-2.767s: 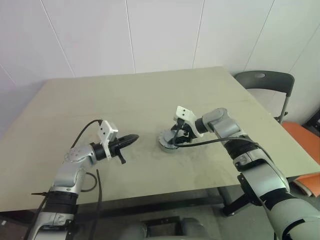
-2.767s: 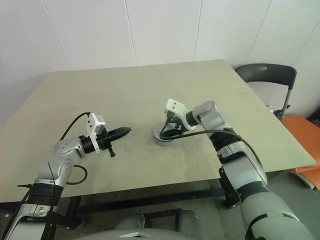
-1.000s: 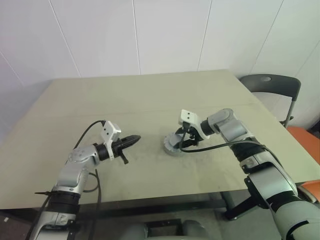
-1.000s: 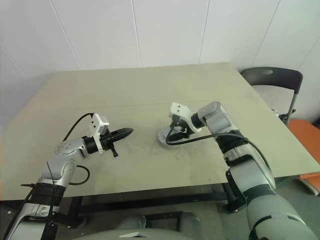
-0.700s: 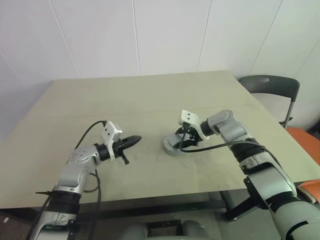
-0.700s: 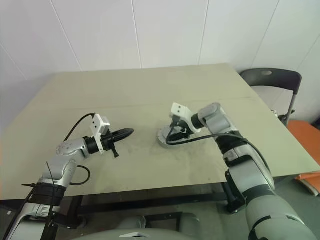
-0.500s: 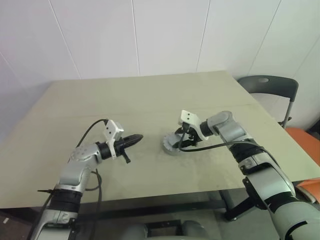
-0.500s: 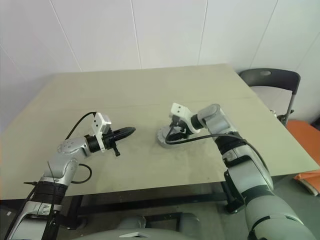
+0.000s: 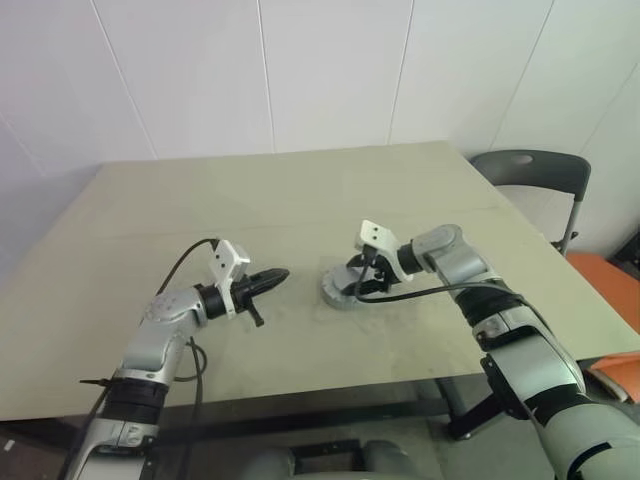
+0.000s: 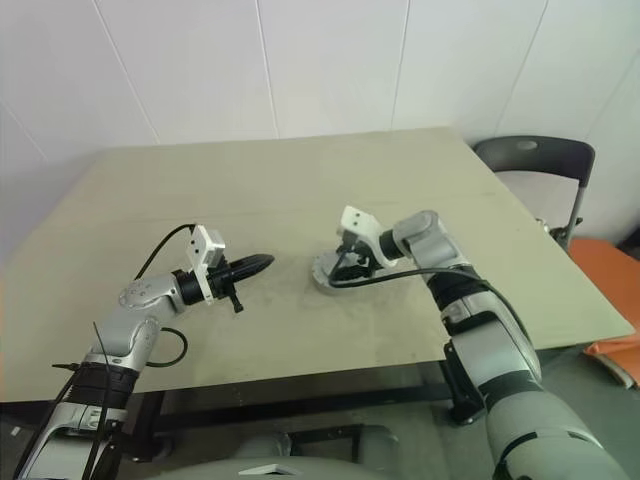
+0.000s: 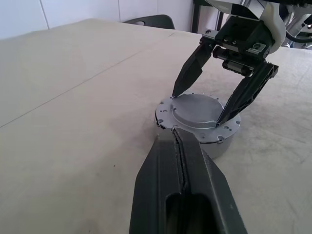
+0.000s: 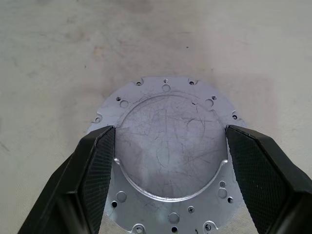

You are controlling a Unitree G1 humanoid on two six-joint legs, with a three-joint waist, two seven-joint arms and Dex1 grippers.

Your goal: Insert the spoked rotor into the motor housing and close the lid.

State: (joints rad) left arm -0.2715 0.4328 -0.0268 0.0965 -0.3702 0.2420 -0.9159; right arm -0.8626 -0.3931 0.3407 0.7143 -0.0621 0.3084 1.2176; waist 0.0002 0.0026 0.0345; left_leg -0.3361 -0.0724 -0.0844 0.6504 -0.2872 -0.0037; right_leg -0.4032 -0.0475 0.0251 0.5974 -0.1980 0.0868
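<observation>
Centre frame, the right gripper stands spread over the lid, fingertips apparently touching its raised centre. Left gripper, clenched empty, points at it.

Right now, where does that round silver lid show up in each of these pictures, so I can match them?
Left eye view: the lid lies mid-table, just left of the right end effector.
Right eye view: lid at centre, the same end effector beside it.
Left wrist view: lid beyond the shut left end effector.
Right wrist view: lid between two black fingers.
Shared landmark: the beige table.
</observation>
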